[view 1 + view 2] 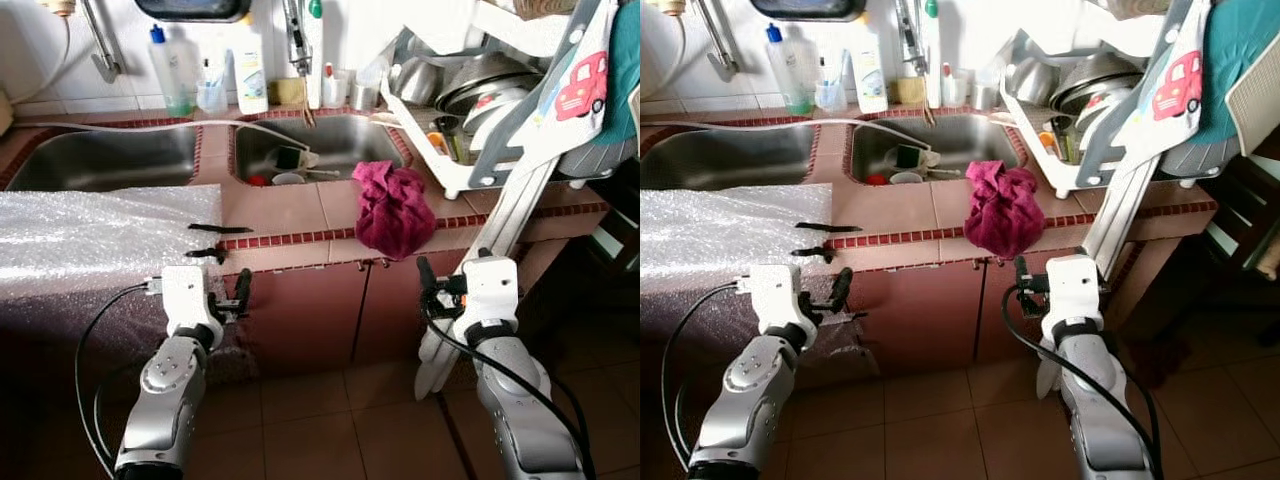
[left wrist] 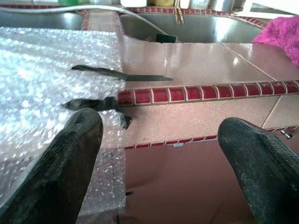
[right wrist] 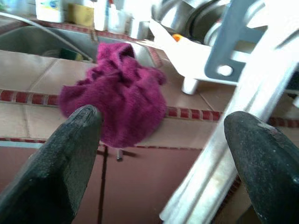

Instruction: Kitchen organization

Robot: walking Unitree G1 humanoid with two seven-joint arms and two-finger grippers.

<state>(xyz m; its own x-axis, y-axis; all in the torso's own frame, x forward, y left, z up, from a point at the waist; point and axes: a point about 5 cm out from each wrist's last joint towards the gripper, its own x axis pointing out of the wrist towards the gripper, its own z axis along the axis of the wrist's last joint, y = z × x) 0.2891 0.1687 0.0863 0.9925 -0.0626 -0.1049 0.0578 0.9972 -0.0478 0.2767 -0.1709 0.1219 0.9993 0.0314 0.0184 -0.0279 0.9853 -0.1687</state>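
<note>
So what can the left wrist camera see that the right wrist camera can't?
Left wrist view: bubble wrap draped over the counter edge, with dark strips lying on it.

Right wrist view: the white dish rack with metal bowls, and a pale slanted board.

Both: the magenta cloth, the red-trimmed counter, the sink, and open gripper fingers.

Your head cameras look down over the surface (image 1: 290, 205) front edge; both wrist cameras sit low before it, facing that same edge
</note>
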